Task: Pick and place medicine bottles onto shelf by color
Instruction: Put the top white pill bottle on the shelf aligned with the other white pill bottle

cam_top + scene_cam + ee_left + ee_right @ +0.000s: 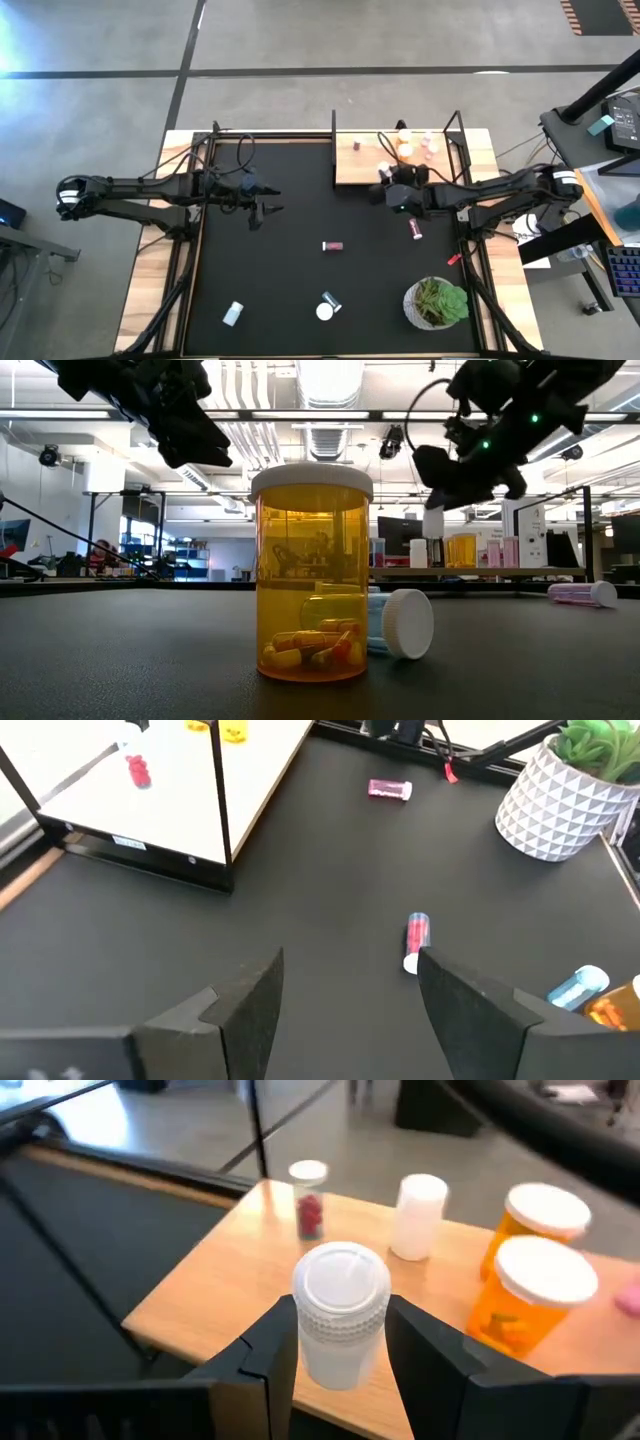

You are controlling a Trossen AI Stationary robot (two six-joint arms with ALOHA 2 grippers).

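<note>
Left gripper (262,211) hangs over the bare left part of the black mat (290,270), fingers spread and empty, waiting. On the mat lie a maroon bottle (333,245) near the middle, a pale bottle (233,314) and a white-capped one (328,308) toward the near edge, and a pink bottle (416,229) on its side close to the potted plant (436,302). Right gripper (340,1342) pinches a white bottle (341,1312) by its body, held just above the front edge of the shelf (225,1280), whose board already carries two orange bottles (535,1290), a white one (417,1215) and a red-pill one (309,1198). Risk, as I judge it: released this near the edge, the bottle may tip off; pushed deeper, the fingers may knock the crowded orange pair over
</note>
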